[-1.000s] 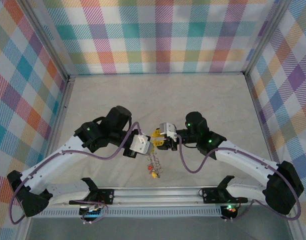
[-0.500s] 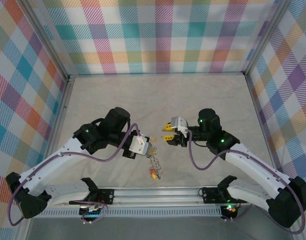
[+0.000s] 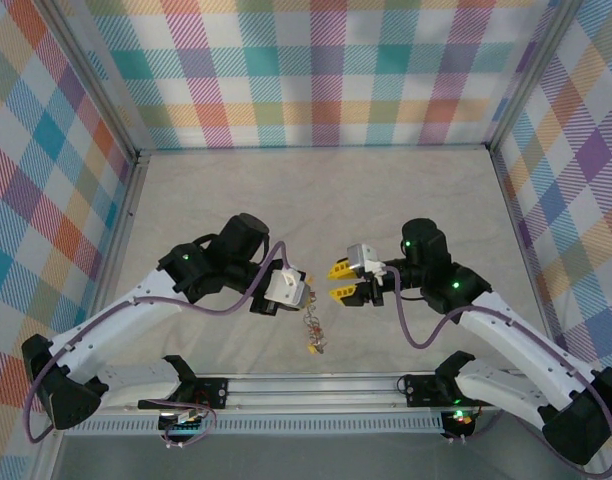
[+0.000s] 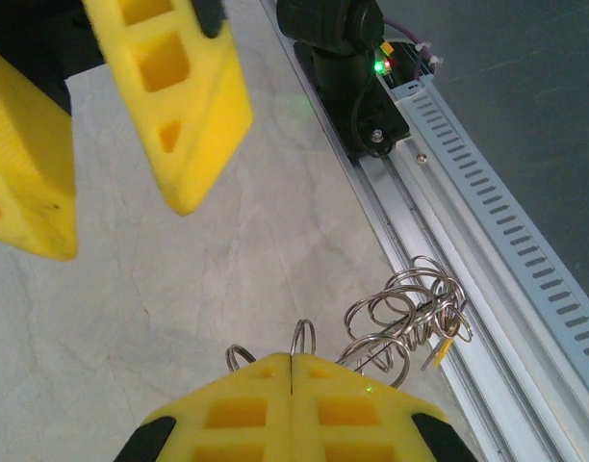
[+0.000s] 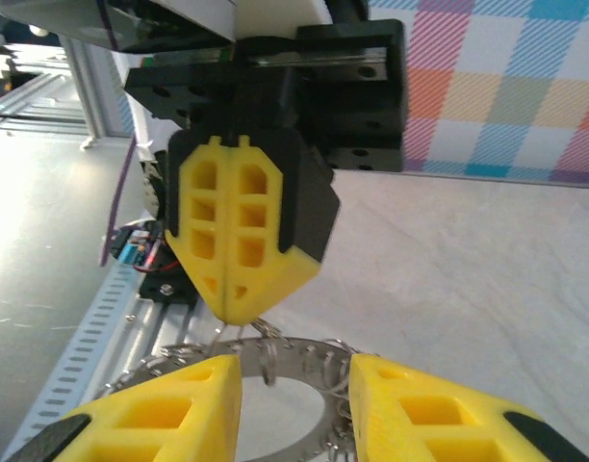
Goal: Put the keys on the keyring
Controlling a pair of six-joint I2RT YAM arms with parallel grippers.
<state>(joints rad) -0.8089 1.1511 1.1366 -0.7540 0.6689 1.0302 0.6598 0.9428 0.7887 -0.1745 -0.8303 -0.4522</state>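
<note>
Pale beige mottled tabletop [image 3: 316,200] is sitting flat, with plaid cloth walls [image 3: 316,70] closing it in on three sides.
Most of the surface is lying bare and showing faint marbling and creases. A silver aluminium rail [image 3: 316,385] is running along the near edge, with a grey slotted cable duct [image 3: 316,422] just beside it on the outside. Two black arm base brackets [image 3: 191,380] are sitting on that rail, one on each side. A grey metal keyring [image 3: 311,333] fringed with silvery keys and red and yellow tags is hanging from the shut left gripper. It is not touching the surface.
</note>
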